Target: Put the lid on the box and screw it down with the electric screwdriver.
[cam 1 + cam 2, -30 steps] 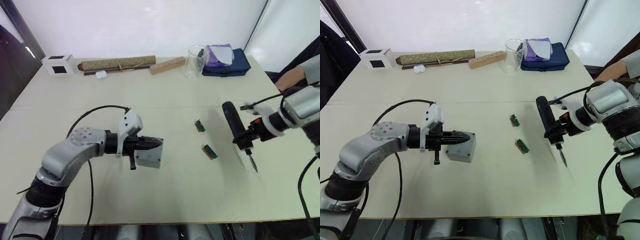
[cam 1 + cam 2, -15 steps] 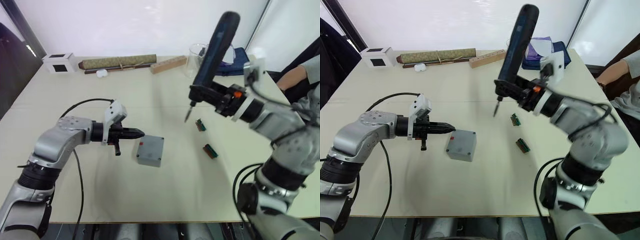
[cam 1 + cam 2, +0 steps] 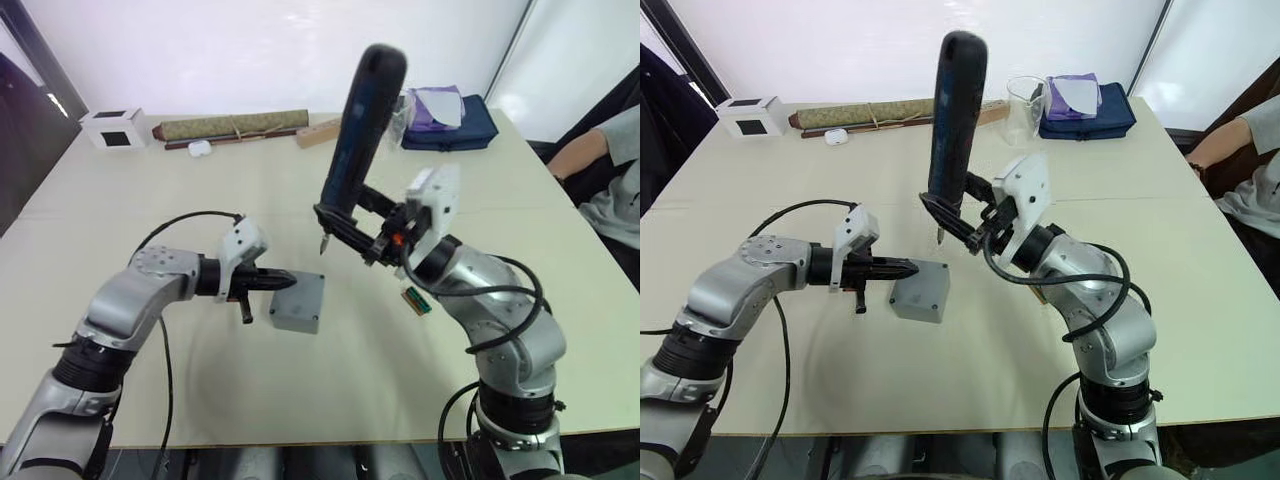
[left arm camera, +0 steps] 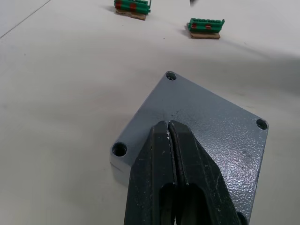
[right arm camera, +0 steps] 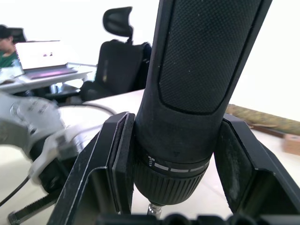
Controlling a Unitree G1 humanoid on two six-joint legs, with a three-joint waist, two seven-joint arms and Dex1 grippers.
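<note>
Sitting on the pale tabletop near its middle, the small square grey metal box has its flat grey lid on top, screw holes showing at the corners. Your left gripper has its two black fingers pressed together with nothing between them, the tips over the lid's far left part; the left wrist view shows them lying across the lid surface, though you cannot tell if they touch it. Your right gripper is clamped around the lower end of the black cylindrical electric screwdriver, which stands nearly upright, leaning slightly, its thin metal bit pointing down and hanging above the table just beyond the box, apart from it. Near the right arm you can see one small green connector block on the table. Along the far edge lie a rolled olive mat, a white cube with a black window, a wooden block and a dark blue pouch. A person's arm shows at the right side.
</note>
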